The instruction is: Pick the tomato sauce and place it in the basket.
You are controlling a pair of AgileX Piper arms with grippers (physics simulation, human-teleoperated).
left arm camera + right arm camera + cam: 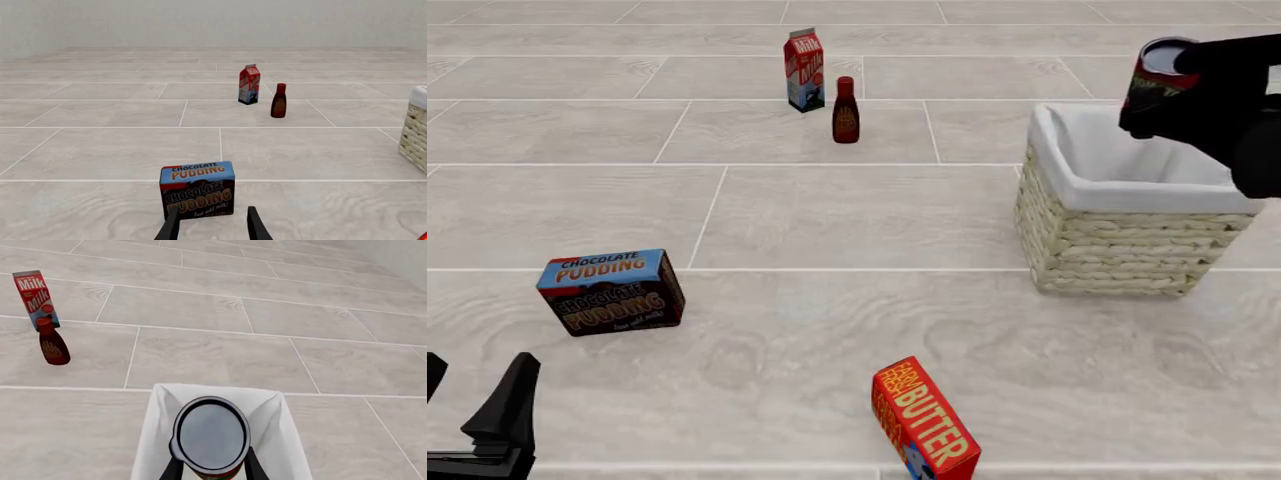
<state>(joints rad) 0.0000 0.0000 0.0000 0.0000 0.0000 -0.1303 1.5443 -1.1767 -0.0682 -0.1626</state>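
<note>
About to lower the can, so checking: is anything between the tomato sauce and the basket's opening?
Nothing visible. The right gripper holds the tomato sauce above the basket, and the white lining under it shows no other item.

On the tiled floor point(827, 220), the basket point(1121, 235) stands at the right. The tomato sauce point(1157, 75) is held in the right tool point(1174, 85) above the basket's far right part. Far back stands the milk carton point(805, 70), the bottle point(846, 111) just beside it, nearer and to the right. The pudding box point(611, 291) lies near left, ahead of the left tool point(481, 420); the butter box point(924, 420) lies nearest, centre.
</note>
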